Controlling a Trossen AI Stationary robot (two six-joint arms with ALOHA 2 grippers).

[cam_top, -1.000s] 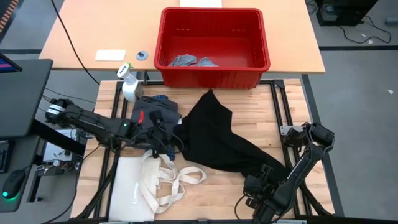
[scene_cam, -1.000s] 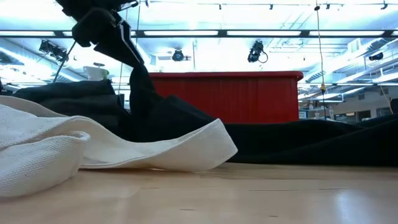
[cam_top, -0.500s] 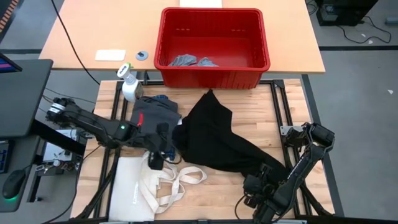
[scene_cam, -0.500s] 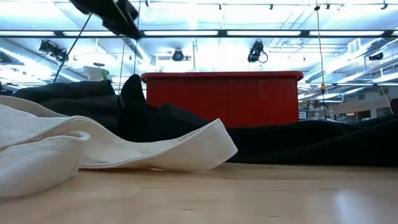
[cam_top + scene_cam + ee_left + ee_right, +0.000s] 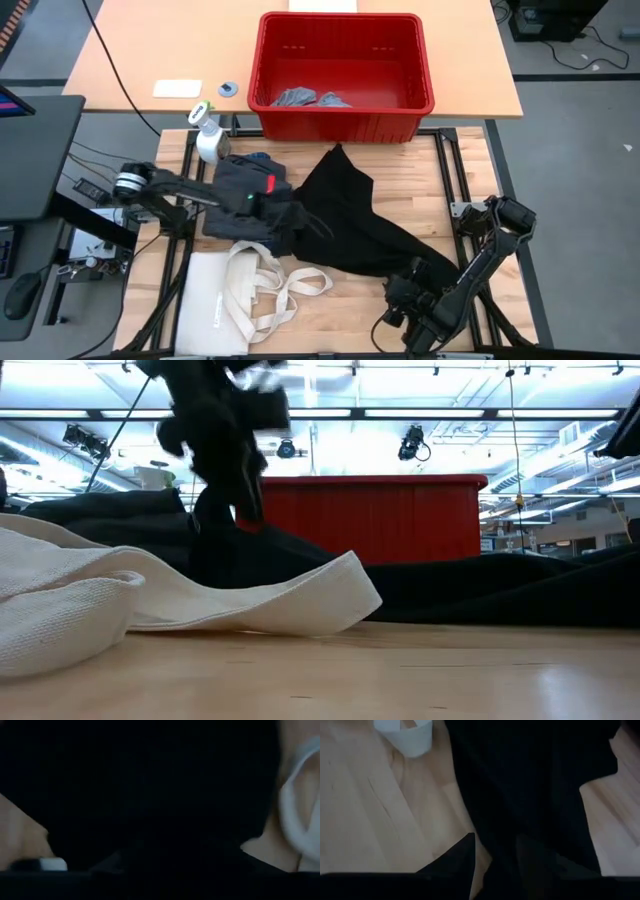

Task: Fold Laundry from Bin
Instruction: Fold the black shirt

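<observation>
The black piece point(image 5: 350, 225) of the laundry lies spread on the wooden table, running from its far middle to its near right. My left gripper point(image 5: 290, 215) is low over that piece's left edge, and black cloth point(image 5: 150, 795) fills its wrist view. My right gripper point(image 5: 495, 837) stands open over the piece's near right corner point(image 5: 430, 270). A dark grey piece point(image 5: 245, 180) lies to the left of the black one. Light grey pieces point(image 5: 300, 98) lie in the red bin point(image 5: 345, 125) at the far edge.
A cream tote bag point(image 5: 240, 295) with long looped handles lies at the near left, close to my left gripper. A white spray bottle point(image 5: 208, 135) stands at the far left. Bare wood point(image 5: 360, 310) shows near the front edge.
My left gripper was open above the black piece's left edge, not holding it. The edge lies in a low heap. The gripper then swung toward the table's right and sank onto the black piece. My right arm has shifted a little to the left.
</observation>
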